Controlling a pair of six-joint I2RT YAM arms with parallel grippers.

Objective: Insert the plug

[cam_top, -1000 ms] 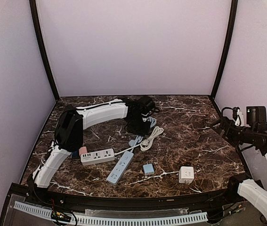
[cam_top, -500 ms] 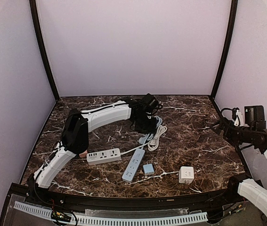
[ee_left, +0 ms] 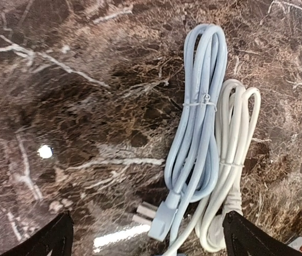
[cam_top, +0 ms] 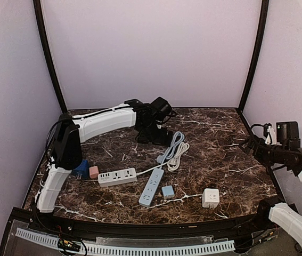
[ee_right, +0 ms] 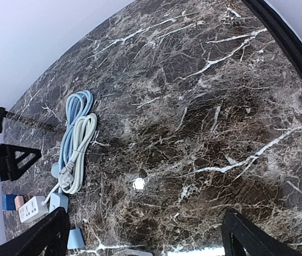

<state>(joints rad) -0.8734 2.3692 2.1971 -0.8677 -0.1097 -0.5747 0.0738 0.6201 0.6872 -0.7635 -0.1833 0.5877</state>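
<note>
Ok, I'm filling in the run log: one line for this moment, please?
left gripper: open, over blue cable | right gripper: open, empty | plug: lying loose, not inserted

Two bundled cords (cam_top: 174,151) lie side by side at the middle of the table (cam_top: 220,138). In front of them, the left power strip (cam_top: 117,176) sits beside the right power strip (cam_top: 151,187). A small adapter (cam_top: 168,191) lies just right of that, and a cube socket (cam_top: 210,198) farther right.

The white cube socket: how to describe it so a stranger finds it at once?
On the dark marble table, look along the near edge toward its right end. The white cube socket stands alone there, right of the small blue adapter. Unlike the long white power strip, it is a cube.
</note>
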